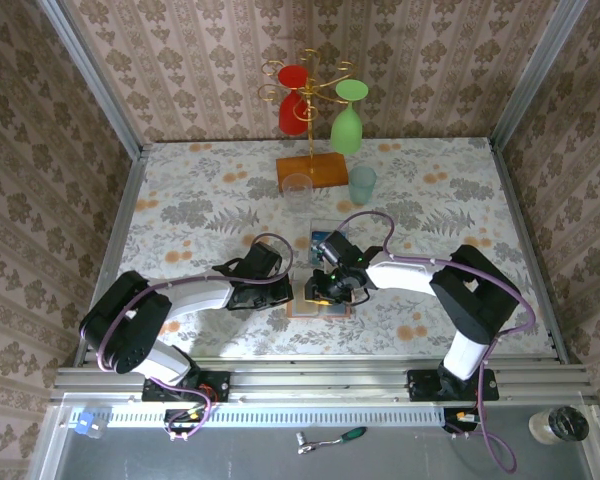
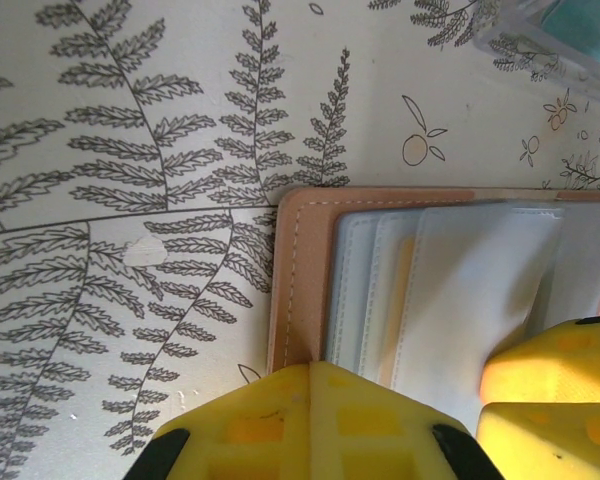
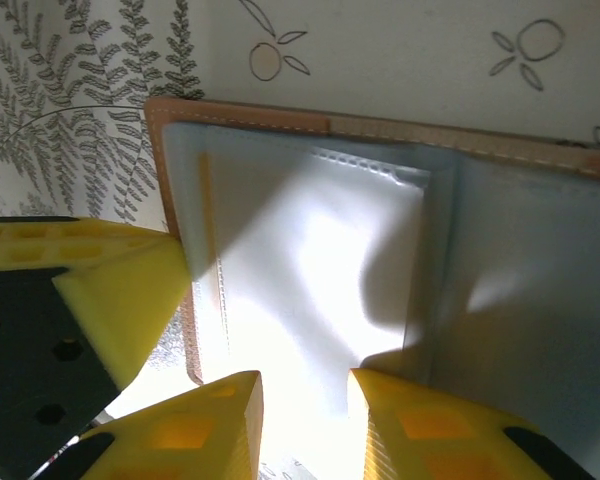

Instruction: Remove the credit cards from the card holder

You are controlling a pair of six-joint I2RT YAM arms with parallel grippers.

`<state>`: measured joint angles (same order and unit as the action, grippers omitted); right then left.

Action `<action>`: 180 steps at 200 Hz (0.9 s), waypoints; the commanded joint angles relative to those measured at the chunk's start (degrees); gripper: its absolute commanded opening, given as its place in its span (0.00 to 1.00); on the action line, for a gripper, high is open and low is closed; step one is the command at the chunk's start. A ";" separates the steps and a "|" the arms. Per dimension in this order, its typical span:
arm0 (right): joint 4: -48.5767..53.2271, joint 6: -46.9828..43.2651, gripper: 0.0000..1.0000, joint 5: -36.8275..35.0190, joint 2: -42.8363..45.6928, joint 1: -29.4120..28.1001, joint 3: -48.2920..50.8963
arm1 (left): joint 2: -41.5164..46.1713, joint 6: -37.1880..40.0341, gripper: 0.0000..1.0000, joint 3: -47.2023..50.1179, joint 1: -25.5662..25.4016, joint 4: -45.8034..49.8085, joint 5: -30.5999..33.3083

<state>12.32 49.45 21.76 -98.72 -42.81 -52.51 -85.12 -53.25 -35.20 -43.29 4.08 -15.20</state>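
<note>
holder (image 2: 450, 290) laid open on surface (image 1: 210, 210), long axis running claw to claw | left claw (image 2: 310, 378) closed, tips set on holder's left edge | right claw (image 3: 305, 400) narrowly parted, nothing gripped, pocket edge in the gap | orange card (image 3: 206, 230) seen pocketed

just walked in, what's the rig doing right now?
Both arms are working on the open card holder, which lies flat on the table. The left gripper, fingers together, sits on its salmon edge and seems to pin it down. The right gripper is open at the blue-grey pockets, a finger on each side of a pocket flap. An orange strip in one pocket may be a card. Neither gripper holds a card.
</note>
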 commanded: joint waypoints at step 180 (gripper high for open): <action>2.63 -0.60 0.27 -3.86 2.31 -0.19 1.61 | 4.94 0.47 0.16 0.93 1.68 -3.84 -5.97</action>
<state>14.37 49.04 19.70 -97.76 -42.81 -52.18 -79.77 -52.45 -34.94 -41.54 2.87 -18.83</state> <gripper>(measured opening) 0.280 0.148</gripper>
